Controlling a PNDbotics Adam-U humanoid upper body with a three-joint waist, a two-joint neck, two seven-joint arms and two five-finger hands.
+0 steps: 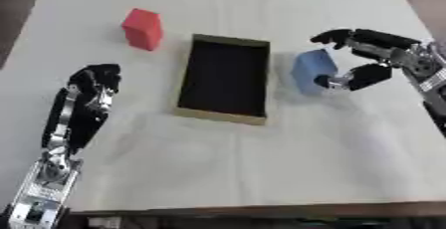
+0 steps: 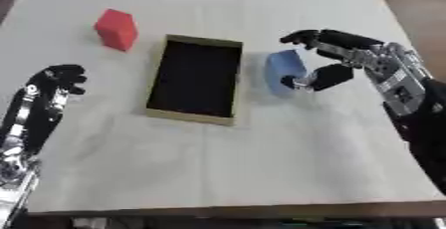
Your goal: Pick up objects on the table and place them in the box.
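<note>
Near the right edge of the bench, just beside the box, the right robot hand holds its fingers and thumb open at the blue block. The red block stands toward the far-left corner. The left robot hand rests with fingers relaxed; the left eye view shows more of its arm.

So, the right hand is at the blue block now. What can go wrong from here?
1. The right hand has fingers and thumb open at the blue block, but only at its right side; it might slip or tip when lifted.
2. The box stands close to the block's left, so the block could hit its rim.
3. The red block remains far left, nearer the left hand.
</note>
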